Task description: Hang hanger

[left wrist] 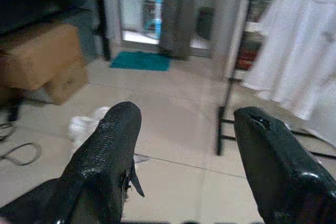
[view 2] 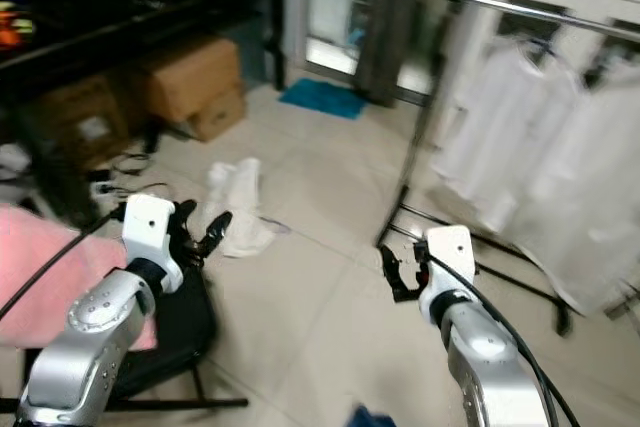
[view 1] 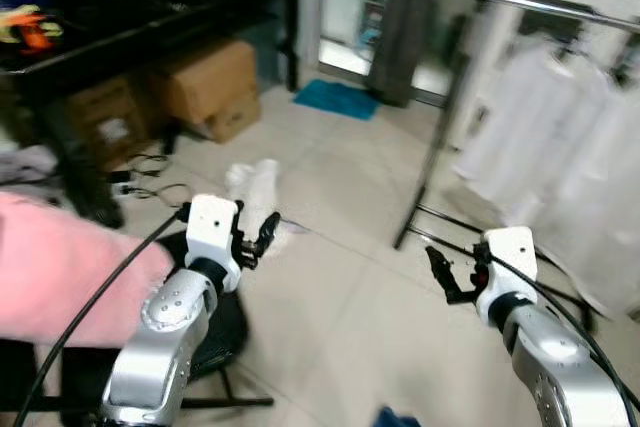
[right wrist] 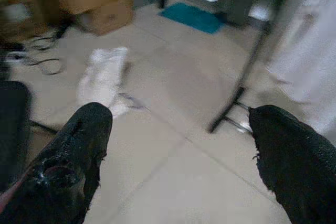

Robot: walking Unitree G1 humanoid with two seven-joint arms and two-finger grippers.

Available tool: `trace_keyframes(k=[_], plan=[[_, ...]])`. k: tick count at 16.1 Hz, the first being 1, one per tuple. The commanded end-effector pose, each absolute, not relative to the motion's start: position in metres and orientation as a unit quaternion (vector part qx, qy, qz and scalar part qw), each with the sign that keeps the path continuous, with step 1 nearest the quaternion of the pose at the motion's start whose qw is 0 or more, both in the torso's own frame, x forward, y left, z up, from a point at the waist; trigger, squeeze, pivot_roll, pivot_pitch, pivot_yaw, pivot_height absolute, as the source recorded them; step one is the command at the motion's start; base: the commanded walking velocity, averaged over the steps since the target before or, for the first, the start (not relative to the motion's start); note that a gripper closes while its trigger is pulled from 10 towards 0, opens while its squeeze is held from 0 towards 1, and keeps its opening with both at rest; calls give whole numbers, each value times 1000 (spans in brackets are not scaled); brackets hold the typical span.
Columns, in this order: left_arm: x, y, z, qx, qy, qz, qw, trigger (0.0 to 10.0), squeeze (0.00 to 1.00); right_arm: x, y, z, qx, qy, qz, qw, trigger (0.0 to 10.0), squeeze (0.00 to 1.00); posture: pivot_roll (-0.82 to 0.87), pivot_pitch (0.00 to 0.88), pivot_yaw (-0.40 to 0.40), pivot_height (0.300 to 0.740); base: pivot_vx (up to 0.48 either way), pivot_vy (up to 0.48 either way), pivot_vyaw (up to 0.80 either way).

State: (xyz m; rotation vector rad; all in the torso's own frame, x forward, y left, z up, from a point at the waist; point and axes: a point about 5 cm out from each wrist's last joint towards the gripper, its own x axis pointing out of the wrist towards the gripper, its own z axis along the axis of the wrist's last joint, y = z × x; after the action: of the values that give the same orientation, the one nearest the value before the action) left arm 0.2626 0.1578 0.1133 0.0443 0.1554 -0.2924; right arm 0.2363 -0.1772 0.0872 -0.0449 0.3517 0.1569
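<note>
Whole scene motion-blurred. White garments (view 1: 560,137) on the clothes rack (view 1: 545,7) smeared, hangers not distinguishable, cut off at the frame's right edge. Pink fabric (view 1: 60,267) cropped at the left edge. Blue item (view 1: 400,417) cut by the bottom edge, unidentifiable. Clutter on the dark desk (view 1: 110,47) unreadable.

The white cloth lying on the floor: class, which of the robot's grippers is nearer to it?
Left. The left gripper is well above and short of the white cloth. The right gripper is well off toward the clothes rack.
</note>
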Motion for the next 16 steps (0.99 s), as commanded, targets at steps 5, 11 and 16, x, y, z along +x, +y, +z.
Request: trace_keyframes(k=[5, 11, 16], plan=[[267, 156, 118, 18, 75, -152, 985, 10000, 0, 240, -181, 95, -19, 158, 59, 985, 10000, 0, 4, 23, -16, 740, 403, 0, 0], [268, 156, 120, 18, 75, -153, 985, 10000, 0, 245, -184, 99, -11, 146, 38, 989, 10000, 0, 7, 24, -21, 740, 411, 0, -133], [268, 152, 117, 19, 85, -166, 982, 10000, 0, 246, -188, 100, -19, 144, 31, 989, 10000, 0, 5, 20, -21, 740, 242, 0, -160]])
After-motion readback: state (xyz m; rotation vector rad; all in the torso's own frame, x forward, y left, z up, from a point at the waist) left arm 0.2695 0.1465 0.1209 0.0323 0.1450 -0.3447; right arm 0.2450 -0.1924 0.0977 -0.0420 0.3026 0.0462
